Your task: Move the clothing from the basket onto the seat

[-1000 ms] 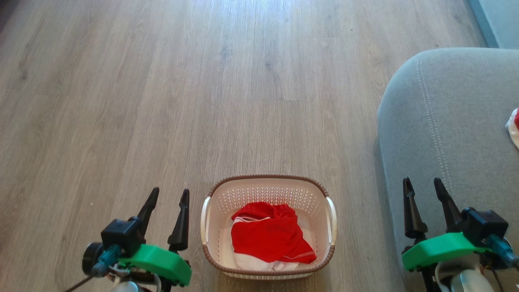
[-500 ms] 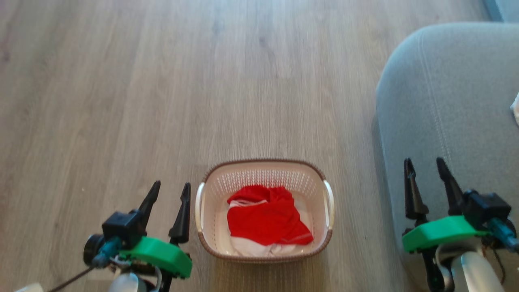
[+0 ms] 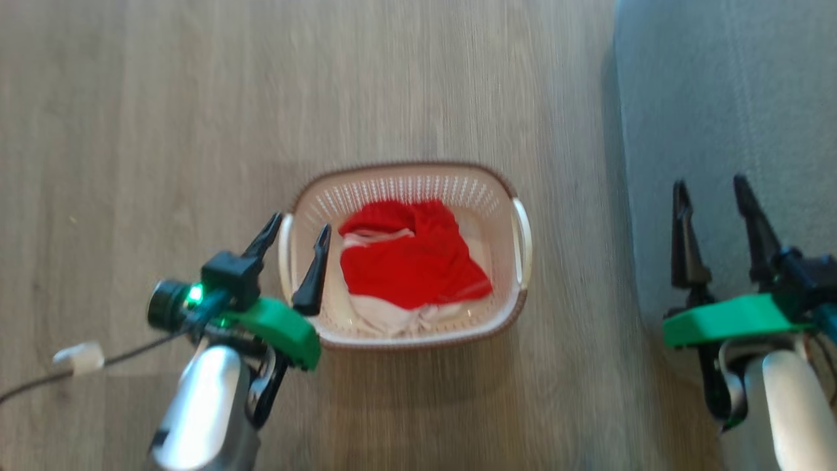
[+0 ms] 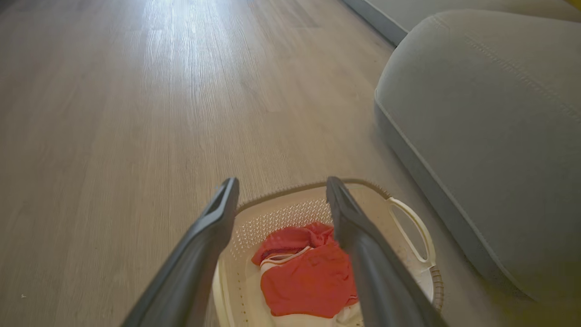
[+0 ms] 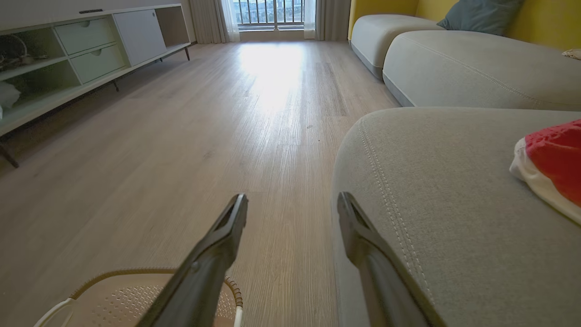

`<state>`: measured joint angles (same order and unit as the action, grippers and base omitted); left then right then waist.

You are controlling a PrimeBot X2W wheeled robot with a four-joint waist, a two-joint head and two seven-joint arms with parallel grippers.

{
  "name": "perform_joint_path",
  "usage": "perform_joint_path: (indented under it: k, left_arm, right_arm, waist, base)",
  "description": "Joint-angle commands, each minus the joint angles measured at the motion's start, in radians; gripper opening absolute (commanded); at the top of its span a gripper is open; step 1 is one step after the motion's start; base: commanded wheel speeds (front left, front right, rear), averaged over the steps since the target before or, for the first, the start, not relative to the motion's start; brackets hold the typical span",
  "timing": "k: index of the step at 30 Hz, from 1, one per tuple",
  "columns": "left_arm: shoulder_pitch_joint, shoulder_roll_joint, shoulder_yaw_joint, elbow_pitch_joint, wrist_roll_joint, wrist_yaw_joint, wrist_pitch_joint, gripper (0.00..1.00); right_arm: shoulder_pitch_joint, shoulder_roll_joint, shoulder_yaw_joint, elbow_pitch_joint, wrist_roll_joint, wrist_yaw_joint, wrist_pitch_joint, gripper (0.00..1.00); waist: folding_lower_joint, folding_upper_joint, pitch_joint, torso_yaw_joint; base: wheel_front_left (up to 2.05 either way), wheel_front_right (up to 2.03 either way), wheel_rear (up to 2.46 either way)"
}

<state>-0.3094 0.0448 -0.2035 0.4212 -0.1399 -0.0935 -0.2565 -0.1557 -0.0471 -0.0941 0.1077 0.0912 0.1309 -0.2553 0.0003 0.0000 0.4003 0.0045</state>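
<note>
Red clothing (image 3: 412,261) lies in the basket (image 3: 510,314) at frame centre, just right of the left gripper (image 3: 301,222), whose fingers are spread and empty over the basket's left rim. At the right edge, the right gripper (image 3: 711,183) is likewise spread over the seat (image 3: 719,98).

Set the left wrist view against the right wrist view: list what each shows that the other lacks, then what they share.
Left wrist view, not the right: the red clothing lying inside the basket. Right wrist view, not the left: a red and white garment on the seat, a pale sideboard, a curtained window and a teal cushion. Both: the basket, the grey seat and the wooden floor.
</note>
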Motion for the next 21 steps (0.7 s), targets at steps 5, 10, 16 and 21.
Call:
perform_joint_path:
  k: [5, 10, 16, 21]
  left_arm:
    - [-0.135, 0.021, -0.001, 0.080, 0.059, -0.019, -0.005, 1.00]
    - [-0.248, 0.047, -0.032, 0.186, 0.099, -0.028, -0.005, 1.00]
    - [-0.381, 0.074, -0.092, 0.328, 0.138, -0.033, -0.005, 1.00]
    - [-0.478, 0.082, -0.135, 0.411, 0.156, -0.035, -0.005, 1.00]
  right_arm:
    - [-0.035, -0.003, 0.026, -0.082, -0.002, 0.000, -0.006, 1.00]
    - [-0.039, -0.003, 0.036, -0.133, 0.014, 0.000, -0.006, 1.00]
    - [-0.037, -0.003, 0.059, -0.190, 0.067, 0.000, -0.006, 1.00]
    - [-0.055, -0.003, 0.083, -0.235, 0.124, 0.000, -0.006, 1.00]
  waist:
    - [-0.0003, 0.0000, 0.195, -0.067]
    - [-0.0003, 0.0000, 0.297, -0.115]
    - [-0.0003, 0.0000, 0.396, -0.172]
    - [-0.0003, 0.0000, 0.469, -0.195]
  base:
    - [0.00, 0.00, 0.00]
    - [0.00, 0.00, 0.00]
    - [0.00, 0.00, 0.00]
    - [0.00, 0.00, 0.00]
